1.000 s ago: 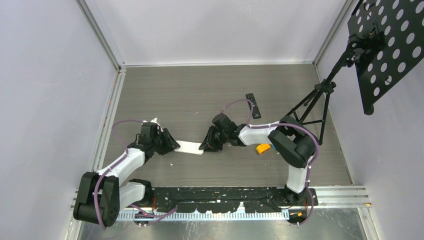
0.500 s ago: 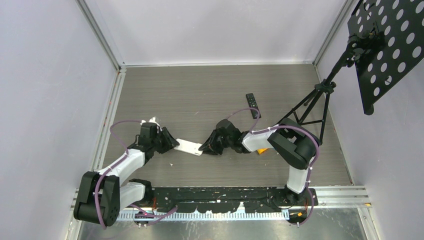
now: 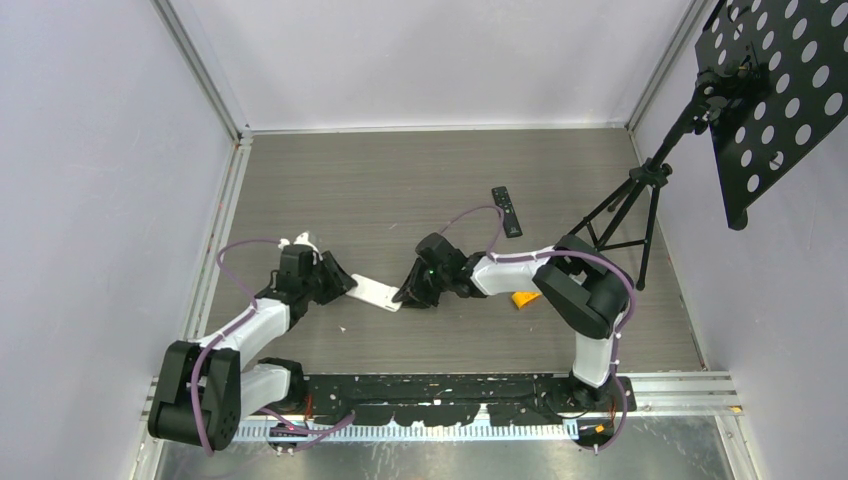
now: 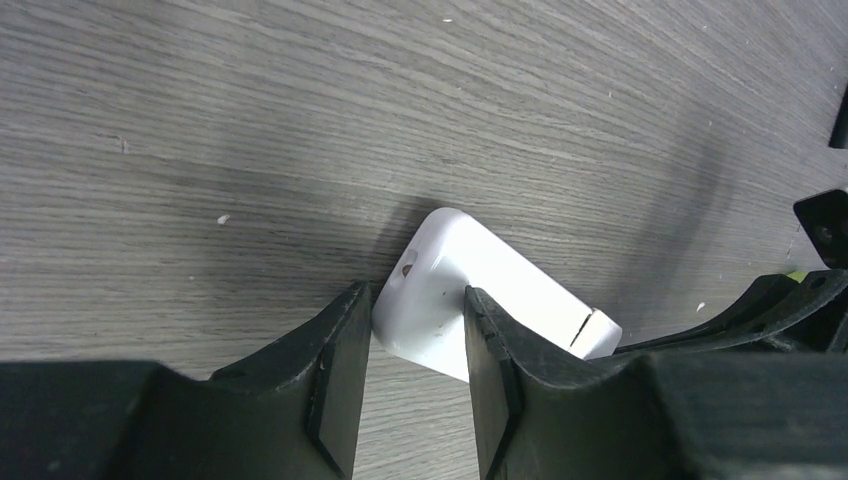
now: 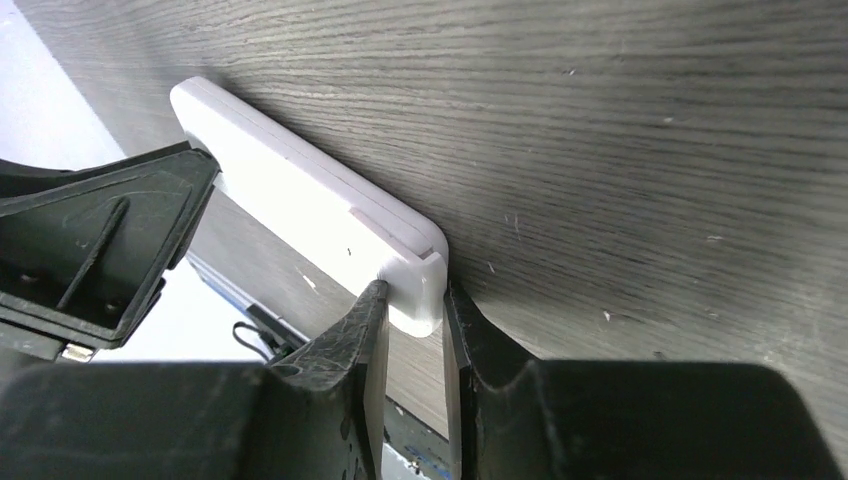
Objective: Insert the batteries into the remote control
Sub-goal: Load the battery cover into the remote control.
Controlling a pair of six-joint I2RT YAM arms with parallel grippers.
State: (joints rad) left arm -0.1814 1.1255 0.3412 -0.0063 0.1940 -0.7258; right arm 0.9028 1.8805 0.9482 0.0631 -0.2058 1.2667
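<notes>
The white remote control (image 3: pixel 378 293) sits between the two arms, near the middle of the counter (image 3: pixel 400 170). We cannot tell whether it rests on the surface or is held just above it. The left tool (image 3: pixel 345 285) is closed on one end, with both fingers (image 4: pixel 335 385) against its sides. The right tool (image 3: pixel 408 292) is closed narrowly on the opposite end corner. A black remote (image 3: pixel 507 211) lies farther back. We note an orange block (image 3: pixel 524 297) beside the right arm.
</notes>
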